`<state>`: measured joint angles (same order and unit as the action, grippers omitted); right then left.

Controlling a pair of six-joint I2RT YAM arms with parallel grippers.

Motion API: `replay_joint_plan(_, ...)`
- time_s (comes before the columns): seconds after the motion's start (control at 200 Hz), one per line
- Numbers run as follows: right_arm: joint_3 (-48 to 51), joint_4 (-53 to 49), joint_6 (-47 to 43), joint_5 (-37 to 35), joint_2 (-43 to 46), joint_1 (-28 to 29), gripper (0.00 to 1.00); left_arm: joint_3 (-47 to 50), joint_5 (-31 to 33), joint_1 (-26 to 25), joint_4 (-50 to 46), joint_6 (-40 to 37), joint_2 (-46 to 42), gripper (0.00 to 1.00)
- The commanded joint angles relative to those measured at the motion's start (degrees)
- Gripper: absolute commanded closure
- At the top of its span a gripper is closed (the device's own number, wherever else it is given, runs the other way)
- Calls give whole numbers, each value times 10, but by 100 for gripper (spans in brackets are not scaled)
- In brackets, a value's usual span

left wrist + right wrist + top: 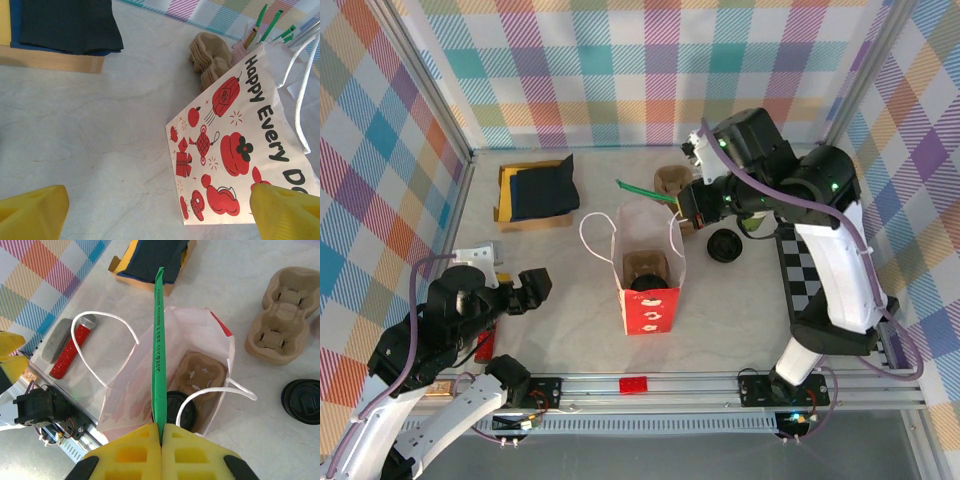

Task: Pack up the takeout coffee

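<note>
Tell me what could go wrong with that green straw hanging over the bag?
1. The right gripper pinches the long straw at just one end, so it might swing and snag the white handle or land outside the bag.
2. The paper bag stands unheld, and the open left gripper is apart from it. A bump might tip it over with the cup inside.
</note>
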<state>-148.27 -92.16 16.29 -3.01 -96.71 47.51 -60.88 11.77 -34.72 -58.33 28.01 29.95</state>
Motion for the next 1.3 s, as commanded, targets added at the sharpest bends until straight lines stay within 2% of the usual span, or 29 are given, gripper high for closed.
replay_joint_plan(0.0,-4,-91,7,-5,-5,6,94,9,-4,6,12,-7,-3,7)
replay_joint_plan(0.525,35,-100,8,-48,-31,25,95,15,3,6,-4,-8,-25,7)
replay_joint_plan(0.79,61,-101,10,-41,35,29,98,16,9,6,-9,-11,-28,7)
replay_joint_plan(1.035,150,-101,21,-14,90,31,99,12,4,6,0,-12,-16,7)
replay_joint_plan(1.296,182,-101,19,-15,89,32,99,16,-5,6,11,-9,-9,7)
